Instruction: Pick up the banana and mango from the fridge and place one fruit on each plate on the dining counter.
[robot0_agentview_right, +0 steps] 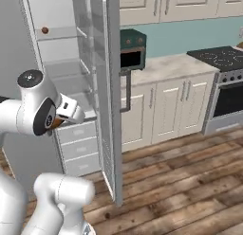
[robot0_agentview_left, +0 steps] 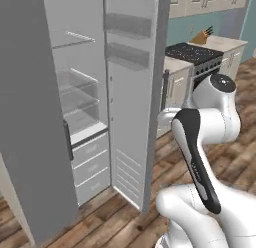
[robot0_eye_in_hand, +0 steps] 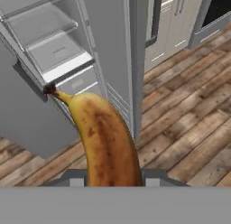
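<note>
Banana (robot0_eye_in_hand: 106, 137) fills the foreground, clamped in the closed gripper (robot0_eye_in_hand: 110, 175), its long axis running straight out from the fingers, stem pointing toward the fridge (robot0_eye_in_hand: 54, 60). One fridge door hangs open, shelves bare glass, and a small brown fruit, probably the mango (robot0_agentview_right: 45, 30), sits high inside. Wooden floor (robot0_eye_in_hand: 189, 123) spreads beneath; no plates or dining counter are in sight, so a drive away looks likely.

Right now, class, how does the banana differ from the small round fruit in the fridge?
The banana is long, curved and yellow with brown spots; the round fruit is small, roundish and brown. The banana is out of the fridge, shut in the gripper; the round fruit sits on a high shelf inside. Both are fruit.
</note>
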Motion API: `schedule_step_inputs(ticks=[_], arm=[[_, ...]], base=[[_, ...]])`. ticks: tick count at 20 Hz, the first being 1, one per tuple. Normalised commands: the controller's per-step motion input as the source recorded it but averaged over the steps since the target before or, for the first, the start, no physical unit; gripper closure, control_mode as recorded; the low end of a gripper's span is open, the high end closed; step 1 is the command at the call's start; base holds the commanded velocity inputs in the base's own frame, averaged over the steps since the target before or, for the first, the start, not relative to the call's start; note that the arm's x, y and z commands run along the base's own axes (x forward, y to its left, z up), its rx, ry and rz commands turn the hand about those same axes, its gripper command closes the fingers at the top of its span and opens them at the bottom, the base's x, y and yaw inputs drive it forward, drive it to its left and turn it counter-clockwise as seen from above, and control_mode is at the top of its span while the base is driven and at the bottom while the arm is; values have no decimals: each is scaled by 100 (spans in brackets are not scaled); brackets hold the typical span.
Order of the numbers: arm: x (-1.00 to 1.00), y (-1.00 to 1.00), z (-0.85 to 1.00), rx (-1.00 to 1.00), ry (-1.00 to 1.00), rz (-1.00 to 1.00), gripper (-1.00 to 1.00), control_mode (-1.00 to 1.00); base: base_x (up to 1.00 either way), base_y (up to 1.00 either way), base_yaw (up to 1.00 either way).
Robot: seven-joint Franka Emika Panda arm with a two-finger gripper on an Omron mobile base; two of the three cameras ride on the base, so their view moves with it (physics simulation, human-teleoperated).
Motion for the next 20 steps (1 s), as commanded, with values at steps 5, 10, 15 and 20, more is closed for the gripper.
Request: schedule_step_inputs(ticks=[5,10,15,20], arm=[[0,0,0,0,0,0,100,100],[0,0,0,0,0,0,100,100],[0,0,0,0,0,0,100,100],[0,0,0,0,0,0,100,100]], base=[[-34,0,-70],[-24,0,-65],[-5,-31,-62],[-9,-62,-56]])
